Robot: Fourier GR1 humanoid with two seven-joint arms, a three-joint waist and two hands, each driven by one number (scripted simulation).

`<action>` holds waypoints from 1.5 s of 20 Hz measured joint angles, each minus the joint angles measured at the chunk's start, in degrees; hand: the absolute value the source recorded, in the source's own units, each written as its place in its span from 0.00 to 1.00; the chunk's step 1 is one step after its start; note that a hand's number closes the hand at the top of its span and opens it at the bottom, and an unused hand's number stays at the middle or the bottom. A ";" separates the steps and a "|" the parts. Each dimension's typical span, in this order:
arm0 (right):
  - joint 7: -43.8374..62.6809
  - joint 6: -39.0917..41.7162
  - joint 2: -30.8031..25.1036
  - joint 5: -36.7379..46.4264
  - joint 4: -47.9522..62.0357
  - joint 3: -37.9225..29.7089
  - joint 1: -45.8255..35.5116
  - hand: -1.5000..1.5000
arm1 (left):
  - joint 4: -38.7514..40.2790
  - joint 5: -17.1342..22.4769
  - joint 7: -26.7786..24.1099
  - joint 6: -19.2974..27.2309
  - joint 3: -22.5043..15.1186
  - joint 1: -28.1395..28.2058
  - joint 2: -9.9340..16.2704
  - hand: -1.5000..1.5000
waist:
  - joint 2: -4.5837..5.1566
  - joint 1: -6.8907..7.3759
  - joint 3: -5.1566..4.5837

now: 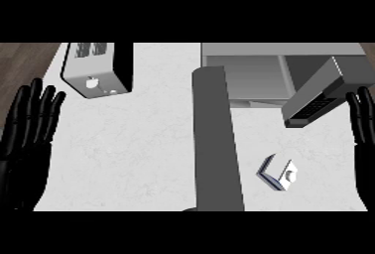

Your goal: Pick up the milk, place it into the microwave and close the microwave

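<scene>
White counter (pixel 139 149), right hand (pixel 363 119) edge-cropped

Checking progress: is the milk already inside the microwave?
No, the milk carton stands on the counter, in front of the open microwave.

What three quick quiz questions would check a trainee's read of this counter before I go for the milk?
1. True or false: the microwave door is already shut.
2. Which is nearer the milk carton: the toaster or the microwave?
3. Multiple choice: the left hand is A) curled round the carton, B) open with fingers up at the view's left edge, C) pressing the door.

Key
1. False: the door stands swung open.
2. The microwave; the toaster sits at the counter's far left.
3. B. The right hand shows likewise at the right edge.
</scene>
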 measured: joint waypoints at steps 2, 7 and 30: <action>-0.01 -1.00 0.79 1.62 0.85 0.87 -0.25 0.00 | 0.51 0.05 -0.06 -0.47 0.09 -0.11 0.26 0.00 | -0.71 -0.25 -0.52; 3.87 -7.39 3.18 8.79 -0.63 6.01 -0.84 0.00 | 4.78 2.22 -2.58 -2.27 1.97 -1.52 0.82 0.00 | -1.52 -0.64 -1.15; -5.11 -16.68 4.67 6.24 12.29 10.09 8.27 0.00 | -3.90 3.71 0.28 -2.64 -0.81 9.63 -3.05 0.00 | -1.90 -0.66 -1.33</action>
